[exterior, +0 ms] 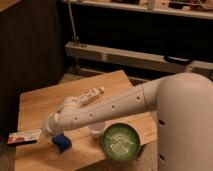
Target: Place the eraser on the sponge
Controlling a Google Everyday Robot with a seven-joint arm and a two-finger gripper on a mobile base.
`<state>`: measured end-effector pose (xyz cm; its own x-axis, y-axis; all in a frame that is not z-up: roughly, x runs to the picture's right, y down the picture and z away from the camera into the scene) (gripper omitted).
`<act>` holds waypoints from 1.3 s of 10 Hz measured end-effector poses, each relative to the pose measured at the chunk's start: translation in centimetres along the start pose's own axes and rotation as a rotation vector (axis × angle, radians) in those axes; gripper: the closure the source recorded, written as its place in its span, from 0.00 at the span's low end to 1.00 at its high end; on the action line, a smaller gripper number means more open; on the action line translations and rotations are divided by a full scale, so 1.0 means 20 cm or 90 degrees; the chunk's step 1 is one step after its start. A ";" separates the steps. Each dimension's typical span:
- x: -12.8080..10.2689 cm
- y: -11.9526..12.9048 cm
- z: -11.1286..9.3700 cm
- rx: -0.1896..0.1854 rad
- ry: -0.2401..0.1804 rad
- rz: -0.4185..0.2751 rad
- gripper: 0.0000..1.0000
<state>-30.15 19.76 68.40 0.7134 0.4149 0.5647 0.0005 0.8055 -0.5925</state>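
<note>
The eraser (pixel 22 136), a long block with a white top and red marks, sticks out to the left from the tip of my white arm, over the table's left edge. My gripper (pixel 44 134) sits at that tip, mostly hidden under the wrist, and is shut on the eraser's right end. The sponge (pixel 61 142), a small deep-blue pad, lies on the wooden table (pixel 45 102) just right of and slightly below the gripper. The eraser is left of the sponge and does not touch it.
A green bowl (pixel 120 141) stands near the table's front edge on the right. A white paper cup (pixel 96 130) shows partly under my arm. A pale cream packet (pixel 91 95) lies mid-table behind the arm. A dark shelf unit stands beyond.
</note>
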 end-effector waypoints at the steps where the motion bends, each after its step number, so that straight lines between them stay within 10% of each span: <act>1: 0.05 0.00 -0.05 0.004 0.002 0.013 1.00; 13: 0.53 -0.02 -0.28 0.079 0.037 0.111 1.00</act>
<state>-18.69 21.35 71.39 0.7348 0.5296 0.4238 -0.2094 0.7714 -0.6010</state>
